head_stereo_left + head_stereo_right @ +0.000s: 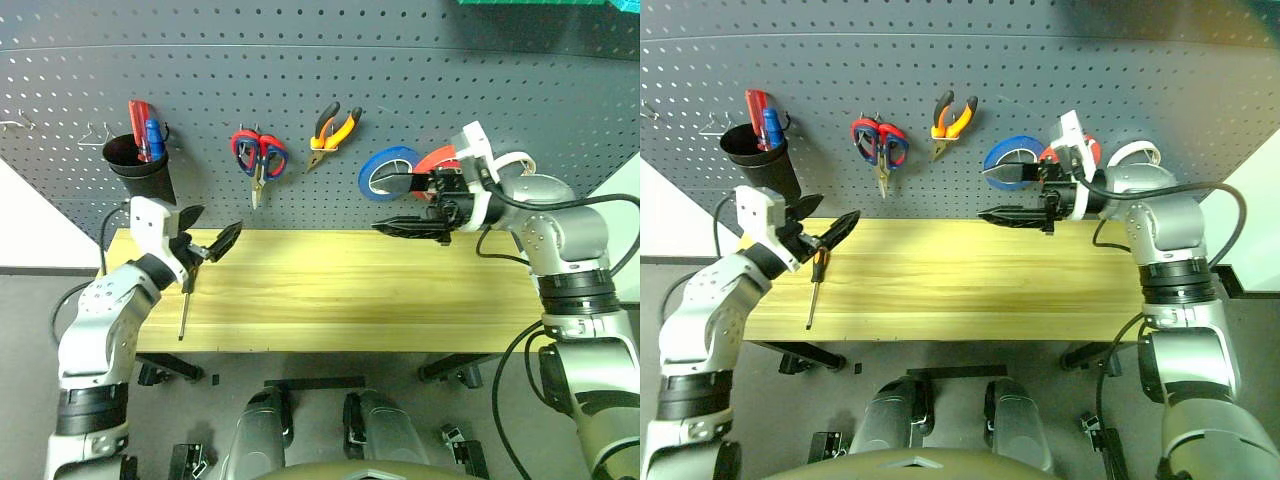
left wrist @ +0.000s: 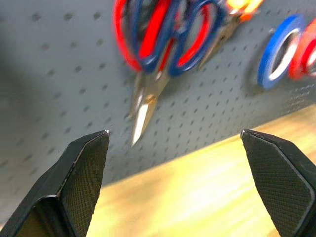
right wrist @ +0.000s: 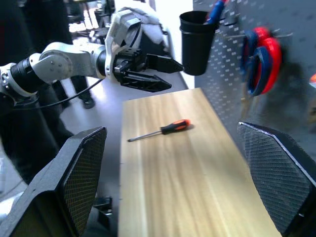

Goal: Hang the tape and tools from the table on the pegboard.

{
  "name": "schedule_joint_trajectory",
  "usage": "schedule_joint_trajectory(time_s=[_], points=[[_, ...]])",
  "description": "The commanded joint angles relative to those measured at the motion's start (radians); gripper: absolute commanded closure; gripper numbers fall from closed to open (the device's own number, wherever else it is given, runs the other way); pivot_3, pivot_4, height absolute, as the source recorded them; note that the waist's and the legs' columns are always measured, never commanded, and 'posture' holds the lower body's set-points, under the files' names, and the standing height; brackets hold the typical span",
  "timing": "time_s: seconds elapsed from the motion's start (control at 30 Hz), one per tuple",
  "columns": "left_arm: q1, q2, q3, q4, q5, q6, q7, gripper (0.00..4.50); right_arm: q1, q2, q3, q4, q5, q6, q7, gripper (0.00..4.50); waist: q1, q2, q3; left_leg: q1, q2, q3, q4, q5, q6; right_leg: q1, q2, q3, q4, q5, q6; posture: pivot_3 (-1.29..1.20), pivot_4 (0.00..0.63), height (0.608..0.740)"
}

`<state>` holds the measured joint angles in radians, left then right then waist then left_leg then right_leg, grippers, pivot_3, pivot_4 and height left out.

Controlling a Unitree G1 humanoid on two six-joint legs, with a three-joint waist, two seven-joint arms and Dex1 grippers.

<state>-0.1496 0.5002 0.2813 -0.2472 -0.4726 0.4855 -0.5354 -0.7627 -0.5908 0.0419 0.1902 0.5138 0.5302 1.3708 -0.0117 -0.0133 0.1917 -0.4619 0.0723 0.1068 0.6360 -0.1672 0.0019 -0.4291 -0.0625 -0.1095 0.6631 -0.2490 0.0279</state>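
Screwdriver [image 1: 186,296] is lying flat on the table [image 1: 330,300] near its left end, slim steel shaft pointing toward the near edge, orange-and-black handle under the left gripper [image 1: 212,238], whose jaws are standing wide and empty. Right gripper [image 1: 408,205] is hovering agape by the blue roll [image 1: 385,170]. Pliers [image 1: 330,130] are already hanging on the dotted grey pegboard [image 1: 420,80]. Likely next: lowering onto the handle and pinching squarely.

Both arms are raised and bent inward. The left tool [image 1: 212,238] gapes wide, empty, pointing right. The right tool [image 1: 398,204] points left, level, fingers spread and empty.
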Motion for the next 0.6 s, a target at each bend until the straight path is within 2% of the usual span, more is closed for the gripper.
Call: schedule_joint_trajectory(time_s=[0.03,0.33,0.6], points=[[0.048,0.013,0.070,-0.087,-0.041,0.113,0.082,0.03,-0.008,0.031,0.041,-0.012,-0.034,-0.054,-0.001,0.00,0.001,0.000,0.000,0.000,0.000,0.000,0.000,0.000,0.000,0.000,0.000,0.000,0.000,0.000,0.000,0.03,0.119,0.730],[0.091,0.037,0.082,-0.073,0.015,0.329,0.247,0.03,-0.009,0.109,0.163,-0.006,-0.115,-0.049,-0.039,0.00,0.022,0.000,0.000,0.000,-0.001,0.000,0.000,-0.001,-0.002,-0.001,0.000,0.000,0.000,0.000,0.000,0.08,0.148,0.730],[-0.052,0.048,0.065,0.155,0.077,0.373,0.307,0.03,-0.065,0.207,0.237,0.087,-0.195,-0.001,-0.122,0.00,0.047,-0.001,0.011,0.000,0.000,0.000,-0.001,-0.002,-0.003,-0.002,-0.001,0.002,-0.001,-0.001,-0.002,0.13,0.243,0.730]])
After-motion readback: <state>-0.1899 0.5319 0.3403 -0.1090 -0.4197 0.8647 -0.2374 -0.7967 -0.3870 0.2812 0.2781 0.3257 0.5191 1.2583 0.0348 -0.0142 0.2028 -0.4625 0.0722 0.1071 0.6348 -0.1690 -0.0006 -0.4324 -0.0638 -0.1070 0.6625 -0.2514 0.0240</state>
